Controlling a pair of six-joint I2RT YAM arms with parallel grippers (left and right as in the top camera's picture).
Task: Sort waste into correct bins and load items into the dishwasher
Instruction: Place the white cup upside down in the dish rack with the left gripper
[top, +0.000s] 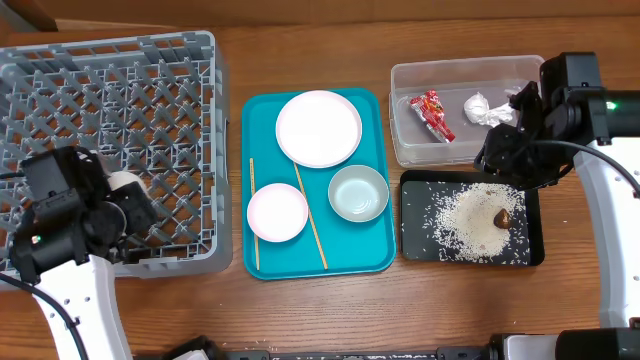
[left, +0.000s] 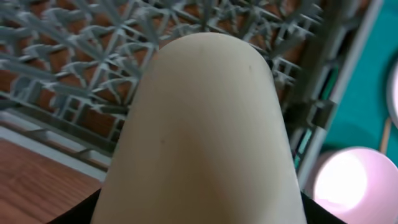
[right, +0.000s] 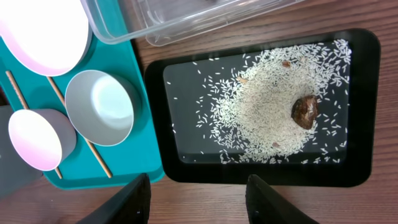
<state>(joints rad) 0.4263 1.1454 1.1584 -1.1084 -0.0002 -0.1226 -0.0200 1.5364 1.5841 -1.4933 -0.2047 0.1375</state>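
Left fingers (left: 317, 214) hold the small white cup (left: 205, 124), smooth, probably fragile, by its sides over the grey lattice rack (top: 120, 90); right fingers (right: 134, 202) apart, empty

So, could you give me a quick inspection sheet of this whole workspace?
Surface: wooden table.
Job's things: grey dish rack; plate, pink bowl, grey-green bowl, two chopsticks on teal tray; red wrapper, tissue in clear tub; rice, brown lump in black tray.
Clutter: nothing seen.
Grippers: left gripper shut on white cup over the rack; right gripper open, empty, over where tub meets black tray.
Cables: black cable beside right arm.
Surroundings: nothing seen.
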